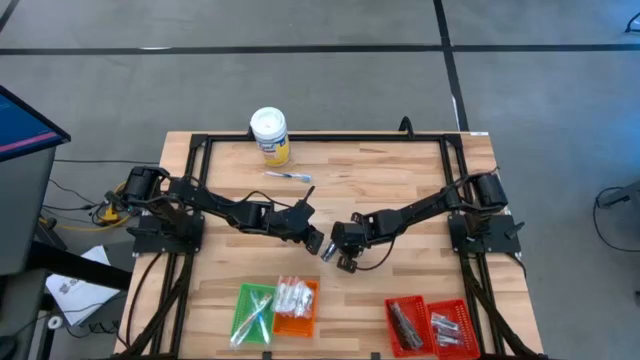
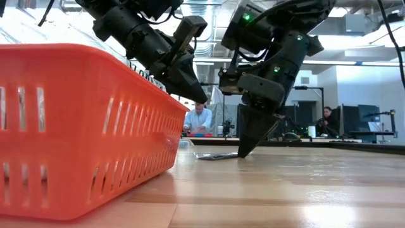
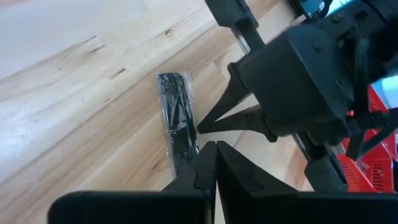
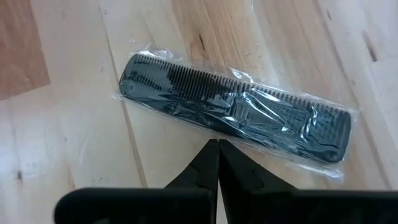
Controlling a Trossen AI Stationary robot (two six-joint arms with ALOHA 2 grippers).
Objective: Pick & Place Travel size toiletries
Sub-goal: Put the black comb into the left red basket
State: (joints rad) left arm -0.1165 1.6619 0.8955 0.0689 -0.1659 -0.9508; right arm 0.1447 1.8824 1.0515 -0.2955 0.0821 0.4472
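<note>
Inventory of my counter [image 1: 400,175], left to right, each place given from the wrapped comb at centre.

1. Green tray [image 1: 252,312]: left of the comb, at the near edge; holds thin clear-wrapped sticks.
2. Orange tray [image 1: 296,307]: touching the green tray's right side, still left of the comb; holds small white packets.
3. White-lidded tub [image 1: 269,135] with yellow label: left of the comb, at the far edge, upright.
4. Single thin wrapped stick [image 1: 289,176]: on bare wood just near of the tub, beyond the comb and well apart from it.
5. My left gripper [image 1: 318,240]: fingers together, holding nothing; its tips hang just beside the comb on the left.
6. Black comb [image 4: 236,112] in clear wrap: flat on the wood at mid-counter, between my two grippers, in no tray.
7. My right gripper [image 1: 346,262]: fingers together, holding nothing; its tips point down at the comb's long edge. Whether they touch the wrap I cannot tell.
8. Two red trays, side by side: right of the comb, at the near edge; dark pieces in the left one, silvery pieces in the right one.
</note>
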